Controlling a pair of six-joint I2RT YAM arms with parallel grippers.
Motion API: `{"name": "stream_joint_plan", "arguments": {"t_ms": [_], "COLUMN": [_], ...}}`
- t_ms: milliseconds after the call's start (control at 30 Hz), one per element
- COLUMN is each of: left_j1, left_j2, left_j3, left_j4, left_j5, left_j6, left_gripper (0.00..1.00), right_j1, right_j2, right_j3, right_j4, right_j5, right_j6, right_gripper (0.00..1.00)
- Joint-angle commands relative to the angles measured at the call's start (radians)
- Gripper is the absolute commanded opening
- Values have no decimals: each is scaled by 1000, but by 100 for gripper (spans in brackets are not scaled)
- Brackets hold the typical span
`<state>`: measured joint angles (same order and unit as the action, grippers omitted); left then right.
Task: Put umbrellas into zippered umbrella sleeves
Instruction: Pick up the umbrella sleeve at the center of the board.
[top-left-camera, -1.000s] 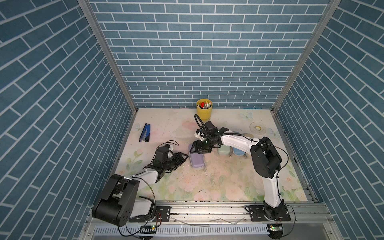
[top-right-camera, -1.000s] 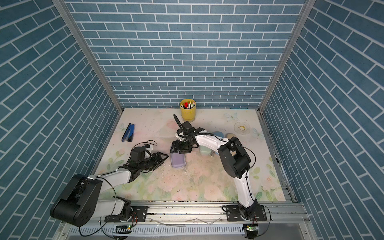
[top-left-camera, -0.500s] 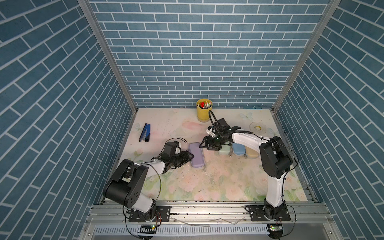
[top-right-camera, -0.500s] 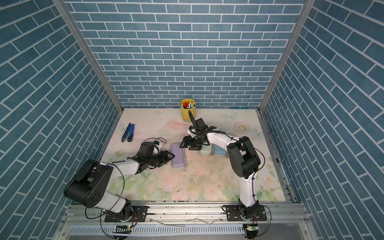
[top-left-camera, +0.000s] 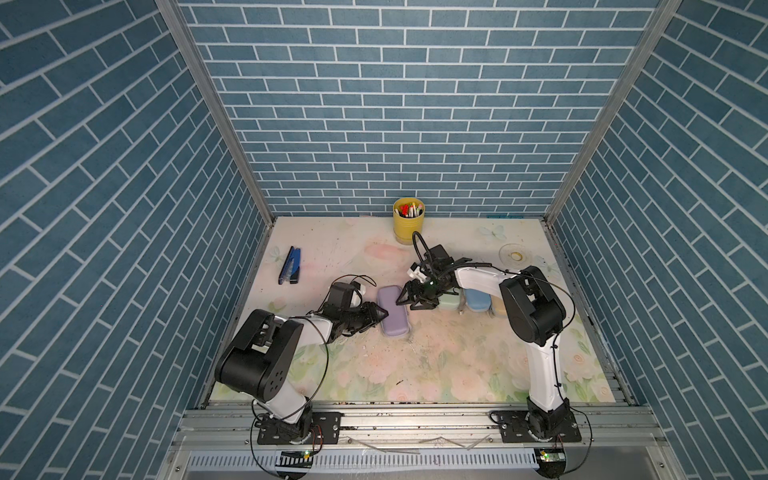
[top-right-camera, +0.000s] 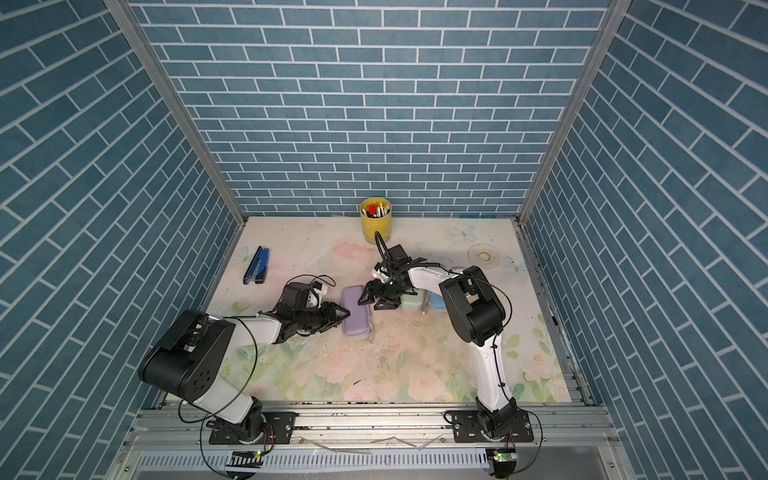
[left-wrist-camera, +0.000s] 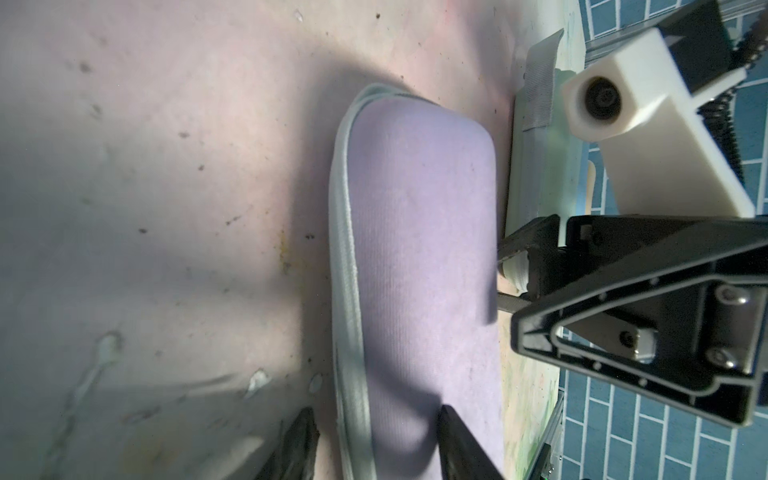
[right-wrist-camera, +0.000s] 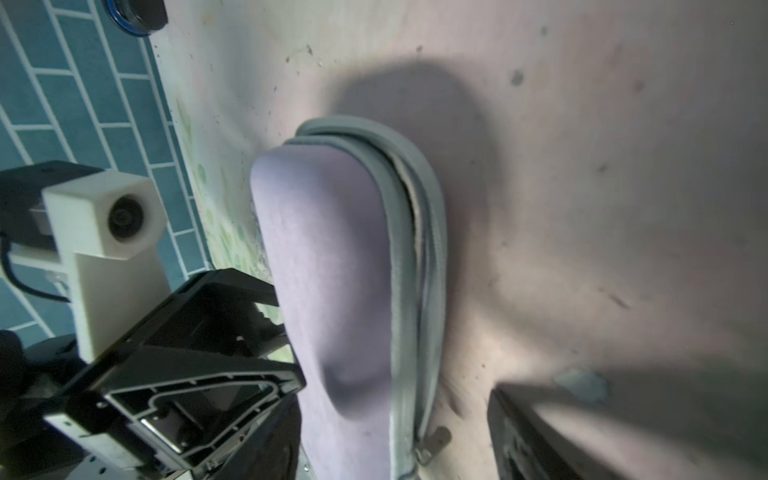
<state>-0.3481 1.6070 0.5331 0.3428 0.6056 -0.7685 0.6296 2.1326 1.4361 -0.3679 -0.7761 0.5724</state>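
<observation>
Lilac case (top-left-camera: 392, 309): flat on table (top-left-camera: 415, 365) between both grippers; rounded fabric shell, grey zip band part-open.
Left gripper (top-left-camera: 376, 312): jaws straddle its edge, one finger (left-wrist-camera: 453, 436) dents lid, likely bracing; firm grip cannot be told.
Right gripper (top-left-camera: 409, 302): spread wide, empty, near zip pull (right-wrist-camera: 432, 444), likely to close it.
Umbrella: unseen.

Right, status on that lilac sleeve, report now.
Left gripper astride edge of lilac sleeve, one finger denting the lid, grip unconfirmed. Right gripper open by the zip pull. Sleeve flat, zip part open. Mint sleeve tight beside right gripper.
</observation>
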Motion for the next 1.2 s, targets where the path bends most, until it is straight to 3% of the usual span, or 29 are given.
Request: {"name": "stream_joint_plan", "arguments": {"t_ms": [0,233,400,600,800,867,1000,1167], "left_j1": [4,7,7,81,132,112,28,-30], "left_j2": [73,118,111,-89,-286,-336,-393,-328], "left_j3": [-17,-14,-11,-96,-254,-294,-303,-270], "left_j4": [-97,-58,27,119,304,358,389,551], "left_j5": [-69,-65,-16,7,-73,-117,-218,-254], "left_j6": [21,24,-32,-142,-325,-393,-411,-463], "left_gripper": [46,34,36,60,74,80,90,96], "right_j1": [36,68,64,47,38,30,31,57], "right_j2": [81,115,72,-25,-127,-158,-202,-235], "right_j3": [23,-19,-67,-148,-182,-196,-214,-241], "right_j4": [61,245,347,542,679,730,821,877], "right_j5": [-37,-81,-67,-14,75,113,187,256], "right_j6": [50,177,239,389,513,559,660,750], "right_gripper": [67,52,26,9,2,2,1,1]}}
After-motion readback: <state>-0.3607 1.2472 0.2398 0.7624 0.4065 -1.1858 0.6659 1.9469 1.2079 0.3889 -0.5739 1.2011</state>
